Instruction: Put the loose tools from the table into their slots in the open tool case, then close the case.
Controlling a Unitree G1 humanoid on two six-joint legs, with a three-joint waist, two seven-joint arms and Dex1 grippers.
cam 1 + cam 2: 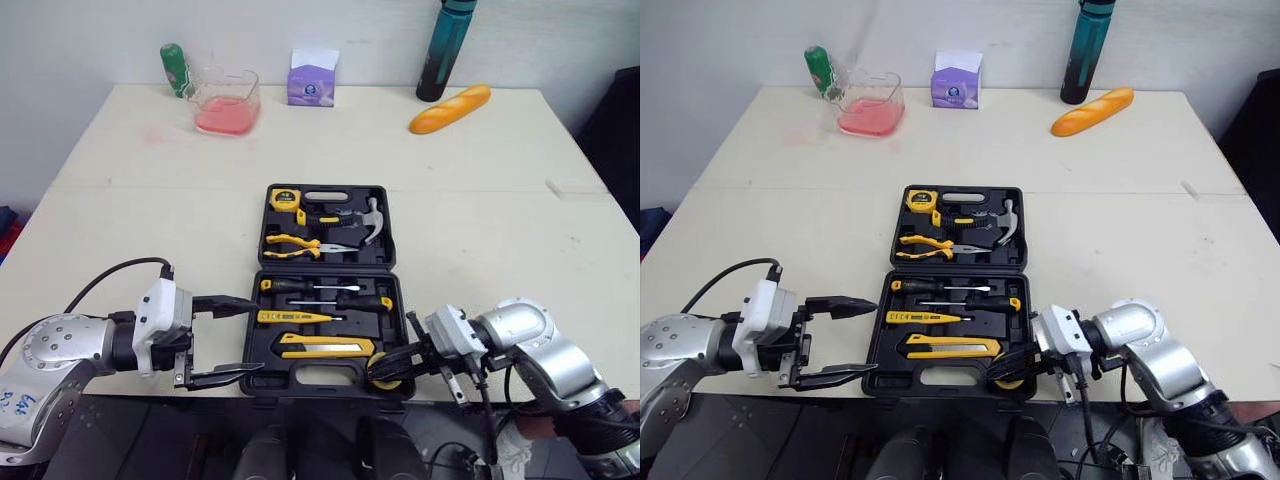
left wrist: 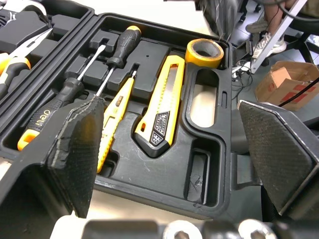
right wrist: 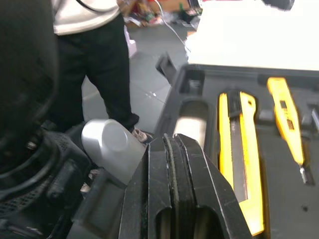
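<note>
Left gripper — fingers spread wide — faces the open tool case on the table; the case's near corner lies just ahead of its fingertips. Right gripper — fingers pressed together, nothing between them. Yellow tape roll sits at its tips, utility knife slotted just beyond.

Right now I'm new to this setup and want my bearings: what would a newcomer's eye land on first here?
The open black tool case sits mid-table near the front edge, holding yellow-handled tools. The left gripper gapes wide open at the case's left front corner, while the right gripper, shut, is at its right front corner. Far back sit a bread loaf and a tub of pink liquid.
</note>
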